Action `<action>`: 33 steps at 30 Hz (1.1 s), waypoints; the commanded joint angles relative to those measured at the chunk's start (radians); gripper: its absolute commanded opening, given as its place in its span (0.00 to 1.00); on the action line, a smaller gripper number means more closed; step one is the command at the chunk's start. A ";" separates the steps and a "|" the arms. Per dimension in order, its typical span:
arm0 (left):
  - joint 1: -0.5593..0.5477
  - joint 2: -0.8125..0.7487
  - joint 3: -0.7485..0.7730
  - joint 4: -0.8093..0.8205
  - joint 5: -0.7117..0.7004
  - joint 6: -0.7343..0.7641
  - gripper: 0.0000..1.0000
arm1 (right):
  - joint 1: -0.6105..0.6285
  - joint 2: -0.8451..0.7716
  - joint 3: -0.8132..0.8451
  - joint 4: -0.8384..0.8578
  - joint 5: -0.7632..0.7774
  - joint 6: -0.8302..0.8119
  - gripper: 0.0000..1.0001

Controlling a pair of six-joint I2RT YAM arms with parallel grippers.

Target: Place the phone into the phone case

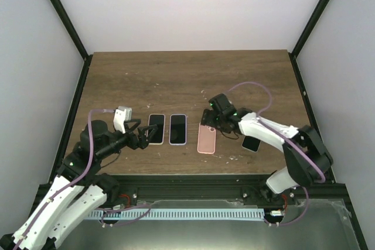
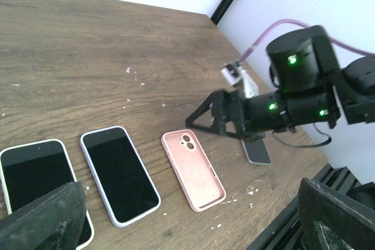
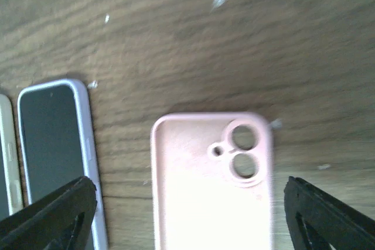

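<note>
An empty pink phone case (image 1: 207, 139) lies inside-up on the wooden table, camera holes at its far end. My right gripper (image 1: 209, 119) hovers open over that far end; in the right wrist view the case (image 3: 211, 180) lies between the two spread fingers (image 3: 58, 215), touching neither. A bare dark phone (image 1: 251, 143) with a silver edge lies screen-up to the right of the case, partly under the right arm; the left wrist view shows it too (image 2: 256, 150). My left gripper (image 1: 142, 136) stands open and empty at the left.
Two more phones lie screen-up left of the pink case, one in a pale case (image 1: 156, 129), one in a lavender case (image 1: 177, 129). The pale one lies just in front of the left gripper. Black frame rails run along the table's sides and near edge (image 1: 193, 181).
</note>
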 commanded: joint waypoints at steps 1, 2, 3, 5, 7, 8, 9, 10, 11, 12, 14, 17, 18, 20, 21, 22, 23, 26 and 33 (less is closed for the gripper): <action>0.003 -0.013 -0.002 0.004 -0.005 0.007 1.00 | -0.101 -0.108 -0.030 -0.118 0.081 -0.029 0.94; 0.003 -0.013 -0.002 0.005 -0.005 0.007 1.00 | -0.124 -0.127 -0.042 -0.130 0.093 -0.031 0.97; 0.003 -0.012 -0.002 0.004 -0.003 0.007 1.00 | -0.149 -0.143 -0.051 -0.140 0.106 -0.038 0.99; 0.003 -0.011 -0.001 0.002 0.000 0.009 1.00 | -0.190 -0.173 -0.063 -0.145 0.137 -0.063 1.00; 0.003 -0.006 0.002 -0.001 0.004 0.010 1.00 | -0.229 -0.188 -0.065 -0.161 0.168 -0.083 1.00; 0.003 -0.003 0.003 -0.003 0.004 0.010 1.00 | -0.251 -0.188 -0.065 -0.170 0.179 -0.092 1.00; 0.003 0.002 0.005 -0.007 0.005 0.011 1.00 | -0.270 -0.186 -0.061 -0.185 0.192 -0.091 1.00; 0.003 0.005 0.008 -0.010 0.004 0.011 1.00 | -0.289 -0.180 -0.059 -0.205 0.205 -0.085 1.00; 0.003 0.008 0.010 -0.013 0.003 0.013 1.00 | -0.308 -0.174 -0.057 -0.220 0.211 -0.082 1.00; 0.003 0.010 0.011 -0.014 0.003 0.013 1.00 | -0.323 -0.167 -0.057 -0.230 0.211 -0.085 1.00; 0.003 0.011 0.011 -0.014 0.002 0.013 1.00 | -0.346 -0.165 -0.065 -0.238 0.218 -0.089 1.00; 0.003 0.006 0.007 -0.010 0.002 0.012 1.00 | -0.374 -0.178 -0.084 -0.236 0.236 -0.104 1.00; 0.003 0.004 0.005 -0.008 0.003 0.011 1.00 | -0.384 -0.180 -0.091 -0.234 0.247 -0.114 1.00; 0.003 0.001 0.004 -0.005 0.004 0.011 1.00 | -0.404 -0.174 -0.092 -0.257 0.282 -0.106 1.00; 0.003 0.001 0.004 -0.005 0.004 0.011 1.00 | -0.410 -0.174 -0.094 -0.264 0.296 -0.109 0.98; 0.003 0.000 0.004 -0.005 0.004 0.011 1.00 | -0.410 -0.177 -0.102 -0.261 0.306 -0.118 0.97; 0.003 0.000 0.002 -0.004 0.004 0.011 1.00 | -0.412 -0.184 -0.112 -0.258 0.314 -0.117 0.97; 0.004 0.002 0.002 -0.003 0.005 0.010 1.00 | -0.421 -0.206 -0.141 -0.237 0.302 -0.116 0.97; 0.003 -0.003 0.001 -0.002 0.006 0.010 1.00 | -0.442 -0.176 -0.185 -0.153 0.217 -0.161 0.95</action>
